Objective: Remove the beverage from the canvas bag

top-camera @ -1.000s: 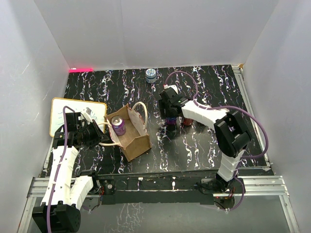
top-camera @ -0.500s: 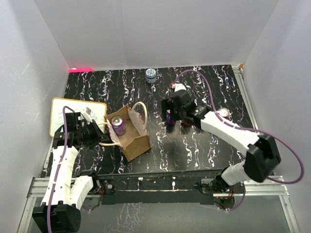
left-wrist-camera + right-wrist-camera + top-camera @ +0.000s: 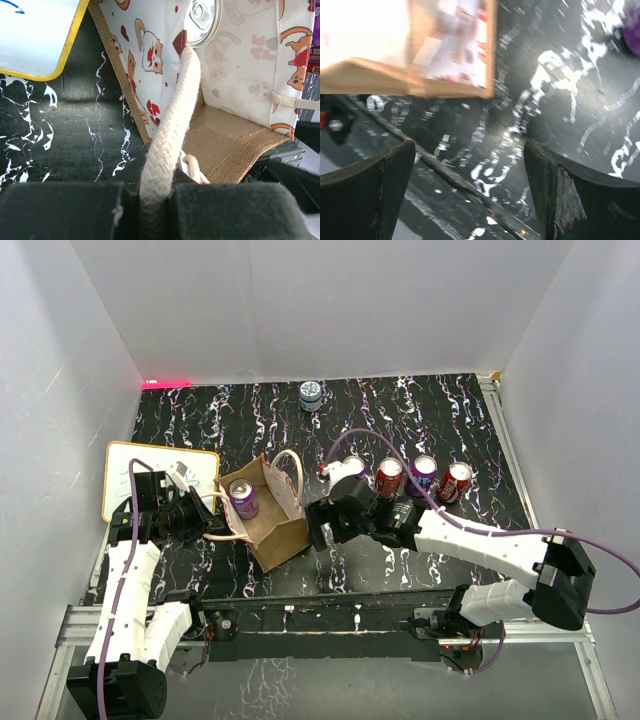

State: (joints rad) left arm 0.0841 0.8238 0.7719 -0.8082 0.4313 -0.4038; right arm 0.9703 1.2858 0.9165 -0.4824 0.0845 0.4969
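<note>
Right wrist view blurred. Beverage (image 3: 243, 498) sits low inside canvas bag (image 3: 285, 537) (top and side show). Left gripper (image 3: 203, 517) jaws clamp rope handle (image 3: 170, 125); right gripper (image 3: 316, 527) jaws spread, empty, beside bag; four cans (image 3: 424, 472) behind.

The canvas bag (image 3: 225, 135) is woven of coarse, matt burlap and lined with smooth printed fabric, its rope handle (image 3: 170, 130) is braided from rough cord, the can (image 3: 202, 20) is topped with shiny metal, and the table (image 3: 60, 130) is finished in smooth black marbling.
</note>
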